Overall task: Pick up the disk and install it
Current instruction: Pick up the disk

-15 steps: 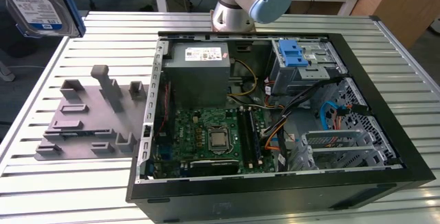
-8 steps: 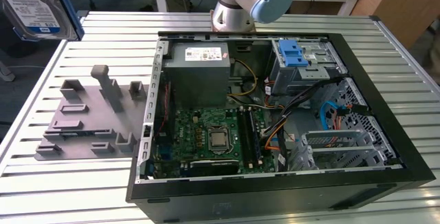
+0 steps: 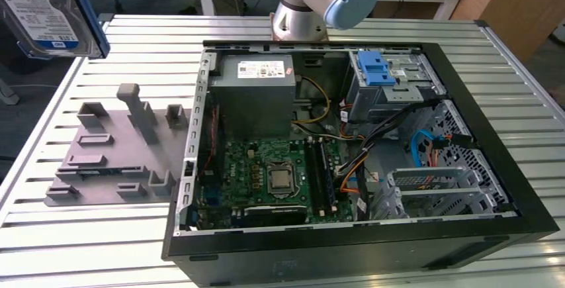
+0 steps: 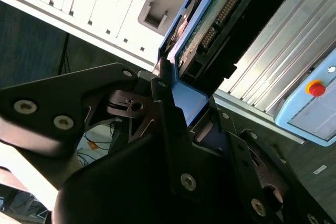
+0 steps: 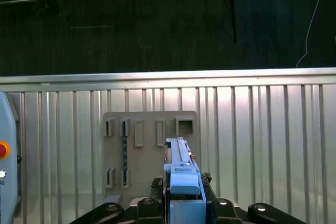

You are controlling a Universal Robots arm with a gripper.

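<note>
Exterior view: the disk (image 3: 44, 13) hangs in the air at the exterior view's upper left, lifted clear of the slatted metal worktop (image 3: 88, 235). Its white label with the blue band faces the camera, and a blue rail runs down its edge. It is well apart from the open computer case (image 3: 353, 238), which lies on its side on the worktop at the exterior view's right. Inside the case I can make out the grey power supply (image 3: 256, 96), the green motherboard (image 3: 264, 169) and a silver drive cage (image 3: 388, 79) with a blue latch. A grey fixture plate (image 3: 106, 162) with upright slots sits just beside the case, on the exterior view's left. My arm (image 3: 309, 3) rises from behind the case.

In the second wrist view my fingers (image 4: 167, 103) are clamped on the blue rail at one end of the disk (image 4: 210, 30), whose green circuit board and connector row are turned toward the camera. In the first wrist view the disk (image 5: 178, 153) shows edge-on, with the fixture plate (image 5: 149, 171) lying behind it on the worktop.
</note>
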